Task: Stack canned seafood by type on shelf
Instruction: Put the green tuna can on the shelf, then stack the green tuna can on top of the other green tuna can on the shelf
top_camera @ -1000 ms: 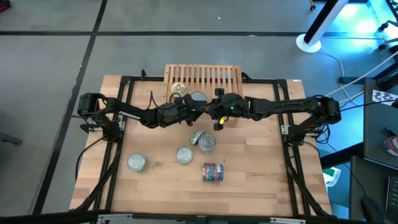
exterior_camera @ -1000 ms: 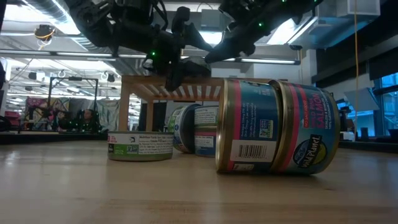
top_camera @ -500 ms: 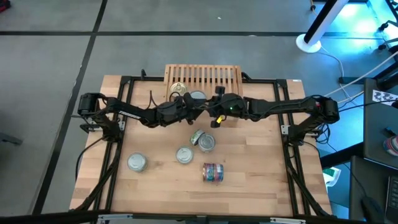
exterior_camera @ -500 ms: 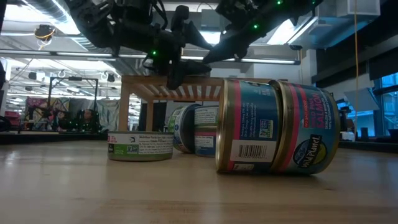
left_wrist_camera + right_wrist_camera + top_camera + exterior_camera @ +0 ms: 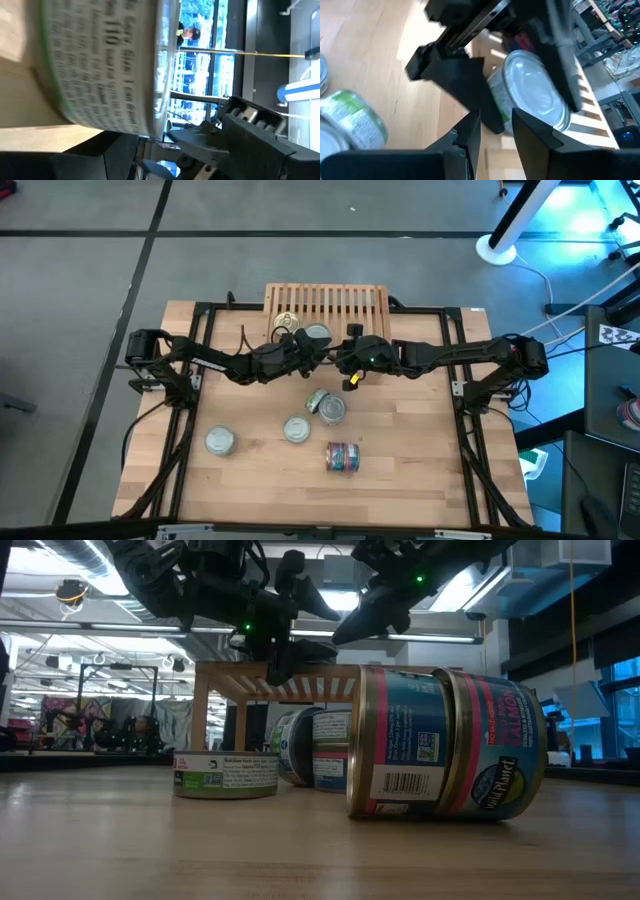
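Observation:
The light-wood shelf (image 5: pixel 335 300) stands at the table's far side. On its near edge stand a gold-lidded tin (image 5: pixel 287 323) and a silver-lidded, green-labelled tin (image 5: pixel 317 335) (image 5: pixel 530 95), each on its base. My left gripper (image 5: pixel 312 346) reaches in level and is open, a finger (image 5: pixel 470 87) on either side of the silver-lidded tin. In the left wrist view a strip of wood shows between that tin (image 5: pixel 100 65) and one finger. My right gripper (image 5: pixel 342 368) (image 5: pixel 495 135) hovers just right of it, slanting down, open, with nothing between its fingers.
More tins lie on the table nearer me: a silver one (image 5: pixel 220 442) at the left, another (image 5: pixel 296 428) in the middle, a green-sided tin on its side (image 5: pixel 328 406), and a multicoloured pair on its side (image 5: pixel 343 457) (image 5: pixel 445 745). The shelf's right half is bare.

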Available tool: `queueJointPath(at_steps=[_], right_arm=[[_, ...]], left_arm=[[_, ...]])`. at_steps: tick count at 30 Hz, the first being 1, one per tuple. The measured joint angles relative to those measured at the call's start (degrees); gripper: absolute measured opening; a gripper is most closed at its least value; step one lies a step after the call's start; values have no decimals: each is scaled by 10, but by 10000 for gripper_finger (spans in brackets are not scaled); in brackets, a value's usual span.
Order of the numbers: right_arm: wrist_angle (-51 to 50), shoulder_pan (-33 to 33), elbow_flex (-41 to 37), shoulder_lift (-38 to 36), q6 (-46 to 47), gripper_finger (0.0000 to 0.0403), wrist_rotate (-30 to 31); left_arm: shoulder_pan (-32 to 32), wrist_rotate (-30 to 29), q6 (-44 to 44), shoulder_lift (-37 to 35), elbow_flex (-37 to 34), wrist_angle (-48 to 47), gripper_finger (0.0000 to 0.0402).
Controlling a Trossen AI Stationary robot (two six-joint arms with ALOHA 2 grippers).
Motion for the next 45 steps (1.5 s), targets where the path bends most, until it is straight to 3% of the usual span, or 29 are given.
queueJointPath(at_steps=[6,10,19,30,36,41,45], right_arm=[[-55,33,0,-21,3,115,11],[-92,57,0,-54,3,115,10],[-198,99,0,-151,4,115,70],[-345,100,-1,-246,66,115,70],[-399,100,-1,-278,103,115,68],[-405,100,-1,-287,134,115,68],[-403,100,-1,-284,161,115,68]], left_arm=[[-24,4,133,-1,0,49,276],[-49,4,176,-2,0,67,276],[-117,4,291,-2,0,62,276],[-177,4,434,-3,0,39,276],[-188,0,474,-60,0,-124,276],[-194,-45,474,-121,0,-310,276],[-201,-65,461,-126,0,-407,276]])
